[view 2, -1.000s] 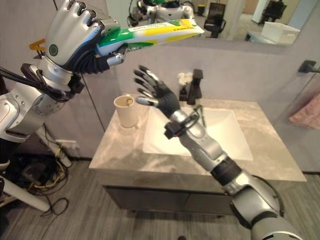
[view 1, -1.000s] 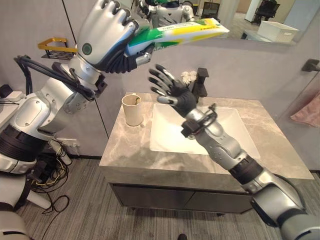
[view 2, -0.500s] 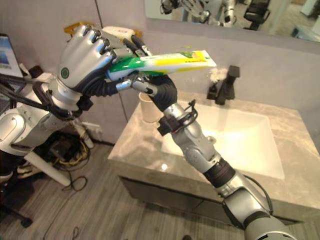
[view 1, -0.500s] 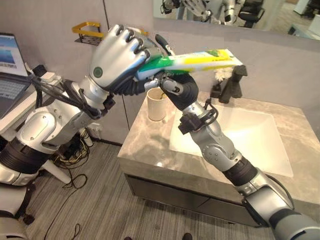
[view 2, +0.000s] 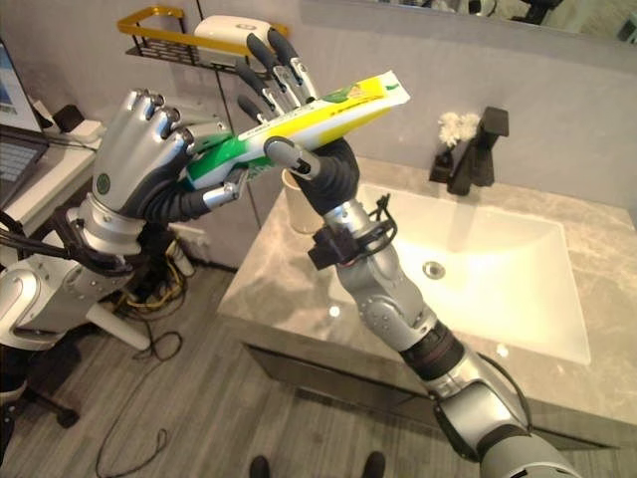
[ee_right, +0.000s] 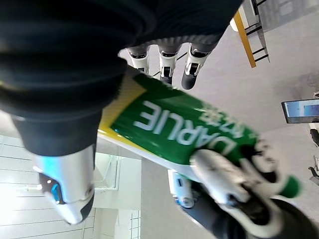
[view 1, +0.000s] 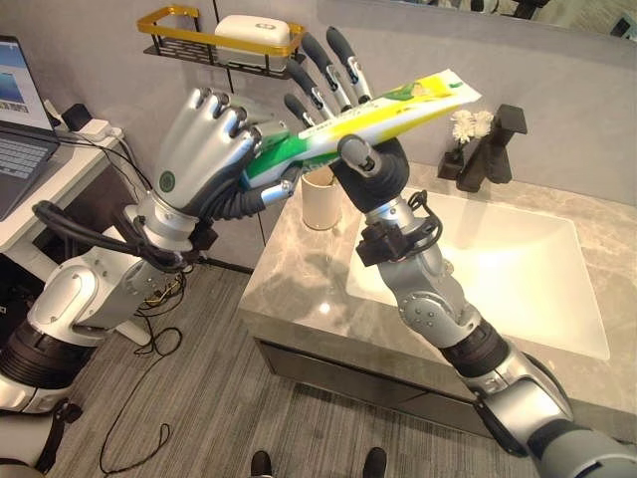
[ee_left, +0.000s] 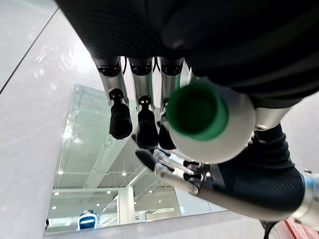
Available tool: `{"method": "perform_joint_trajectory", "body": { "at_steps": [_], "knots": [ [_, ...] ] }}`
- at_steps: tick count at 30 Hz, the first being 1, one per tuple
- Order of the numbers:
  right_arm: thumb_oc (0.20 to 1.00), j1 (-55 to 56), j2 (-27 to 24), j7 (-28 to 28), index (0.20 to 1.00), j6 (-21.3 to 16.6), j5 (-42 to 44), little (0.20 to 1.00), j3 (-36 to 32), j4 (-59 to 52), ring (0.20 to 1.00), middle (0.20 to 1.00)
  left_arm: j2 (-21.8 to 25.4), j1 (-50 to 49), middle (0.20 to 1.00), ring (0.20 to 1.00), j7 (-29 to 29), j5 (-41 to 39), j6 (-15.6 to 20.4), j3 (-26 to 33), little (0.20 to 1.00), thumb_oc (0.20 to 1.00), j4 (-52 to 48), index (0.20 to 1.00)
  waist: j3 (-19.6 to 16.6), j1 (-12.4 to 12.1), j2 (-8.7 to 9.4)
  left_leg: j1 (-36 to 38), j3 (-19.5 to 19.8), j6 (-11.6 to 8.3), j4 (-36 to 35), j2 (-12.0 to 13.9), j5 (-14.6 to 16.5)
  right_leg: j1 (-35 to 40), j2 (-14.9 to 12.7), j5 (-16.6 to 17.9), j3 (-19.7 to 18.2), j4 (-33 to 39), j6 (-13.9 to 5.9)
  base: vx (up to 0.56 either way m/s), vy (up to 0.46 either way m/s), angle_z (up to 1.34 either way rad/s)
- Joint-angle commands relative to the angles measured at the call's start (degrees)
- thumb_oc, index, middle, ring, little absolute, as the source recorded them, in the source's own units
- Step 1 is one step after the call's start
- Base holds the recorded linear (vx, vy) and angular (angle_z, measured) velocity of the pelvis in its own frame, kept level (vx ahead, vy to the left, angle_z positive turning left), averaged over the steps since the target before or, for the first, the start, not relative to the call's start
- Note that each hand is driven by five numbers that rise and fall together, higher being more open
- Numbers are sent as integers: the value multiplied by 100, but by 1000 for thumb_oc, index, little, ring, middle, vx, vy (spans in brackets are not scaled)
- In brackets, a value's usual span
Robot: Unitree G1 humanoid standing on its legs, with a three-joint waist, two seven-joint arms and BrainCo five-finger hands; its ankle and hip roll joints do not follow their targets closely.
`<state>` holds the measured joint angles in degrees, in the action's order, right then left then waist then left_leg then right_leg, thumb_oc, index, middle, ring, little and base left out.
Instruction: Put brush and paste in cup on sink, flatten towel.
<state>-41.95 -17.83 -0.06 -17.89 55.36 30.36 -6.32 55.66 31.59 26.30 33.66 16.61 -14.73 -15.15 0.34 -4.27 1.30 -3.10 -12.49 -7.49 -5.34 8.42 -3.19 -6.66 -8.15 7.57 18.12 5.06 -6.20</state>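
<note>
Currently both hands meet up in the air on the toothpaste tube [view 1: 368, 124], above and in front of the cup.

Left hand [view 1: 204, 149]: fingers curled tight round the cap end of the tube. Its wrist view looks straight at the round green cap [ee_left: 197, 111] on a white shoulder, with the dark fingertips [ee_left: 121, 122] wrapped past it.

Right hand [view 1: 363, 149]: palm sits against the middle of the tube, thumb [view 2: 289, 154] hooked over the near face, fingers straight and fanned upward behind it. Not a closed grasp, more a flat support. In the right wrist view the tube [ee_right: 184, 132] runs across between thumb and fingers, with the left hand's fingers clamped on its far end.

Tube look: long flat laminate tube, green at the cap end, grading to yellow with white bands toward the crimped tail, large white lettering on the green part. It tilts upward, tail end highest, beyond the right hand toward the wall.

Cup [view 1: 320, 197]: cream, upright on the table [view 1: 299, 289] just below the right hand's wrist, beside the white basin [view 1: 498, 269]. Black faucet [view 1: 490, 149] stands well off to the right hand's outer side. Yellow-edged wire shelf [view 1: 214, 40] with a white soap-like block hangs on the wall above the left hand.
</note>
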Motion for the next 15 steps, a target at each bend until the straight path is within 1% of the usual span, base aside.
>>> {"method": "perform_joint_trajectory", "body": {
  "at_steps": [1,7,12,14,15],
  "knots": [
    [1000,-144,210,-43,1000,-572,-104,1000,-520,-619,1000,1000,200,47,200,200,82,-383,-136,334,200,200,52,200,-204,-2,344,-236,60,13,34,-239,-179,468,-731,12,17,-6,-634,0,0,0],
    [1000,-90,302,-75,1000,-602,-92,1000,-538,-714,1000,1000,-30,-169,200,200,56,-449,-136,390,200,200,-32,200,-185,6,354,-218,40,5,34,-209,-186,460,-699,1,2,-6,-607,0,0,0],
    [1000,-70,290,-90,1000,-607,-82,1000,-551,-757,1000,1000,-102,-310,200,200,59,-481,-132,476,200,200,-64,200,-169,35,375,-216,10,0,34,-163,-189,416,-660,-8,-43,-6,-587,0,0,0],
    [862,-77,302,-103,862,-621,-72,862,-554,-768,862,862,-132,-345,200,200,56,-495,-131,490,200,200,-70,200,-164,45,391,-209,-6,-3,34,-150,-188,407,-647,-5,-66,-6,-583,0,0,0],
    [592,-76,302,-105,592,-622,-80,592,-552,-778,592,592,-148,-361,200,200,49,-498,-130,492,200,200,-72,200,-161,50,398,-204,-9,-3,34,-142,-189,404,-639,-9,-78,-6,-580,0,0,0]
  ]
}}
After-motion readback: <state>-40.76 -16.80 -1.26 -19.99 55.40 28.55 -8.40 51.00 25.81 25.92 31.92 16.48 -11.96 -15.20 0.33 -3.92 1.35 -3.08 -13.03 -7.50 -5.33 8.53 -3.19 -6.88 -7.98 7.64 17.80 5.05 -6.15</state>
